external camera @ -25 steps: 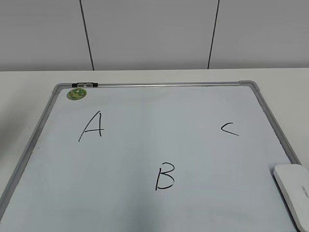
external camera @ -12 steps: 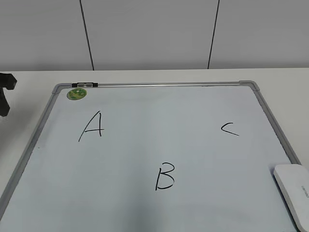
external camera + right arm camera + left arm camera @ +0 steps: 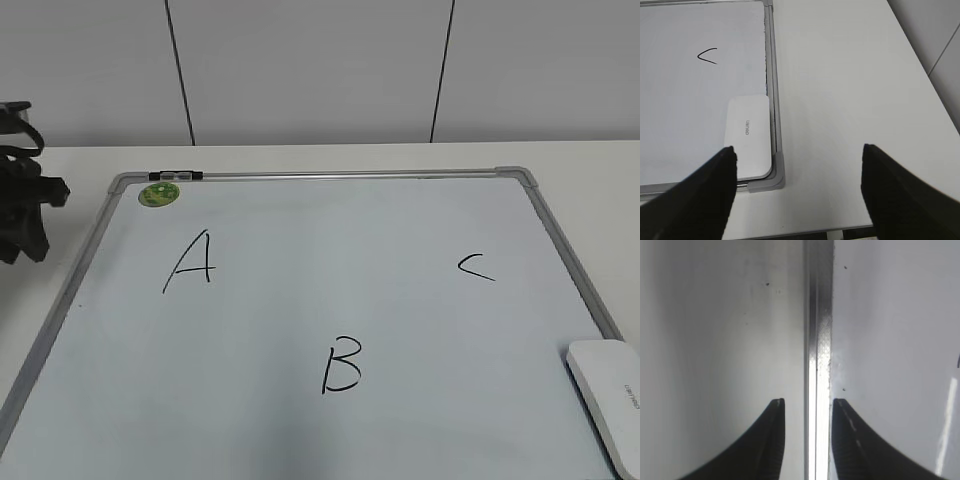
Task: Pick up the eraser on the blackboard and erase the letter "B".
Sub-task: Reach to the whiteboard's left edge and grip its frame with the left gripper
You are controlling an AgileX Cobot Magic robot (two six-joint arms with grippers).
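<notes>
The whiteboard (image 3: 300,180) lies flat on the table, with the black letter "A" (image 3: 190,262), the letter "B" (image 3: 341,365) and the letter "C" (image 3: 476,266) on it. The white eraser (image 3: 610,395) lies on the board's near right corner and also shows in the right wrist view (image 3: 747,137). My right gripper (image 3: 798,150) is wide open and empty, above the table just right of the eraser and the corner cap (image 3: 777,175). My left gripper (image 3: 807,402) is open and empty above the board's left frame rail (image 3: 818,315). The left arm (image 3: 20,215) shows at the far left.
A round green sticker (image 3: 158,193) and a small black clip (image 3: 175,176) sit at the board's far left corner. White table surface (image 3: 850,90) lies right of the board, with its front edge near the right gripper. A grey panelled wall stands behind.
The left arm has come into the exterior view at the far left edge and moved further in. The eraser and the board have not moved.
</notes>
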